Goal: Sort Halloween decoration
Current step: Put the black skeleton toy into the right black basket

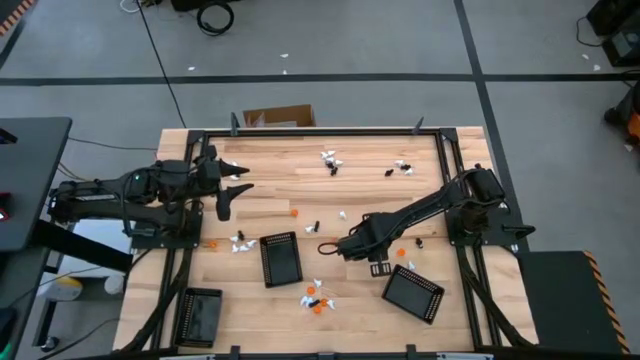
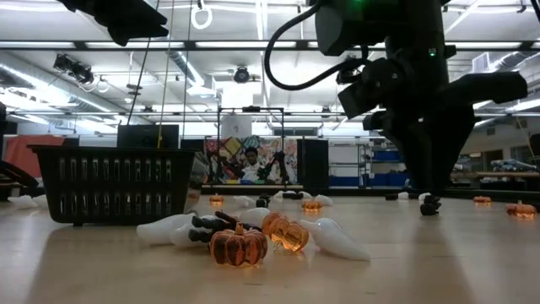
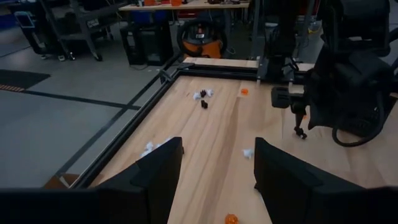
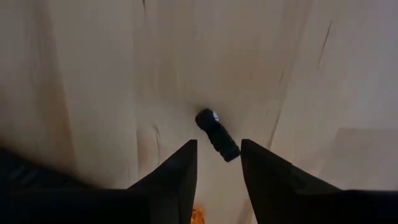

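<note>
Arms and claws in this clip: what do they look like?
Both arms are dark, jointed and bulky. The left arm shows a small green light near its middle. The right arm carries a looped black cable, plain in the low view. Each claw, left and right, has two flat, black, wedge-shaped fingers.

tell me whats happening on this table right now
A two-arm robot is sorting small Halloween toys scattered over a wooden table. The right gripper is low over the table's middle, its fingers apart on either side of a small black piece that lies on the wood, not yet gripped. The left gripper hangs open above the left side, holding nothing. Three black trays sit along the near part, with orange, white and black pieces loose around them.
</note>
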Tool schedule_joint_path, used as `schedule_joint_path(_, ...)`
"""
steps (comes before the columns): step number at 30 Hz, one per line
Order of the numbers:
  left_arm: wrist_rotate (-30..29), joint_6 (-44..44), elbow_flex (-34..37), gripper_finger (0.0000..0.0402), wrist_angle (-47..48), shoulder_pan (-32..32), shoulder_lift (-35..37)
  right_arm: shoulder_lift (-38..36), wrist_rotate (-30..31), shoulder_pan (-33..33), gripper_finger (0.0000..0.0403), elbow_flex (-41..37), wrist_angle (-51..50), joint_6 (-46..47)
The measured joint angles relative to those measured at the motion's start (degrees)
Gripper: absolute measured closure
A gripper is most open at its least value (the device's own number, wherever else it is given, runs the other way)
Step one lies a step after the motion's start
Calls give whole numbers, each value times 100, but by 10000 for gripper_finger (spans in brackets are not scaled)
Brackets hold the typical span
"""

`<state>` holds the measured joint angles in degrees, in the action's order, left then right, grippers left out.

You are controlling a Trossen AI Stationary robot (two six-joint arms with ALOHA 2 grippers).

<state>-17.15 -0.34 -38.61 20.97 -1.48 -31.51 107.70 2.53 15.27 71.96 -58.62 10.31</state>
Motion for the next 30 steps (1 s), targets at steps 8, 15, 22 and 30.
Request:
schedule_joint_path(8, -13, -2, 0, 193, 94, 0, 0, 0, 222, 15, 266, -50, -49, -261)
schedule_joint_path(15, -13, -29, 0, 193, 131, 0, 0, -2, 127, 37, 240, -201, 236, -409)
schedule_joint_path(22, -13, -51, 0, 193, 158, 9, 0, -2, 41, 37, 238, -365, 309, -402)
schedule_joint_path(30, -13, -50, 0, 193, 158, 9, 0, -2, 133, 37, 262, -363, 415, -605)
